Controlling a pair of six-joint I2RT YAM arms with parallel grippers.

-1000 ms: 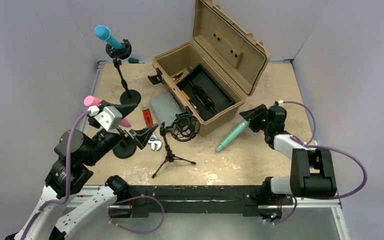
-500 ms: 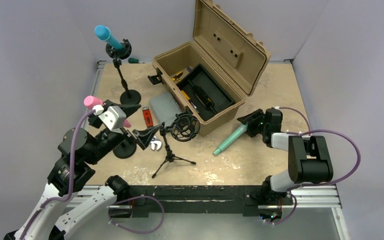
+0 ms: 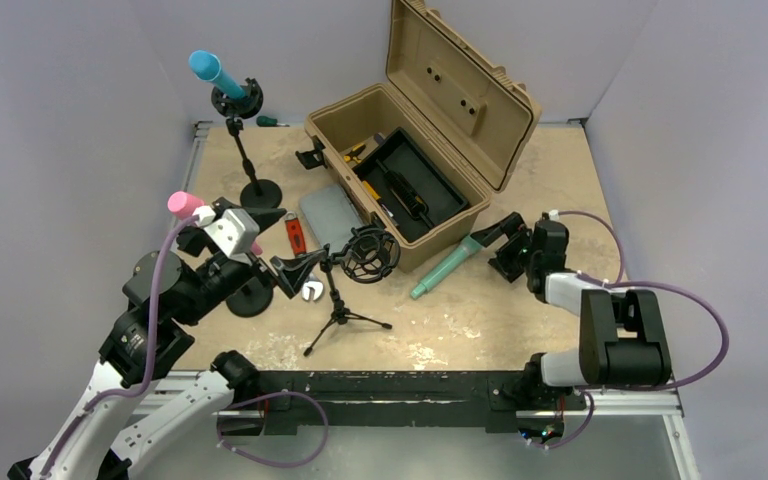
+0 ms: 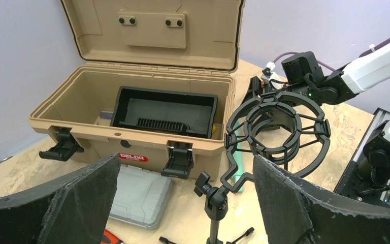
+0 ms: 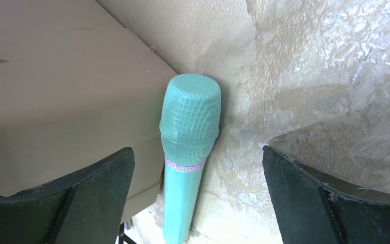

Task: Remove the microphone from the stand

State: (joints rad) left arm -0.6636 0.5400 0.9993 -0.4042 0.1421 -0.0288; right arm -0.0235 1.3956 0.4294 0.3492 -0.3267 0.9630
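Observation:
The teal microphone [image 3: 447, 265] lies flat on the table, leaning against the front wall of the tan toolbox [image 3: 457, 225]. My right gripper [image 3: 500, 247] stands open at its head end. In the right wrist view the microphone [image 5: 188, 152] lies between the spread fingers, touching neither. The small tripod stand [image 3: 340, 305] carries an empty black shock mount [image 3: 367, 252]. My left gripper [image 3: 295, 270] hangs open just left of it. The left wrist view shows the mount [image 4: 277, 127] ahead, with the gripper [image 4: 186, 158] holding nothing.
A blue microphone [image 3: 210, 70] sits in a tall stand at the back left. A pink one [image 3: 182, 204] pokes out behind my left arm. A grey case [image 3: 328, 215] and a red-handled wrench [image 3: 310, 290] lie near the tripod.
My right gripper has opened and let go of the teal microphone, which now rests further left against the toolbox. The left gripper has edged closer to the tripod stand.

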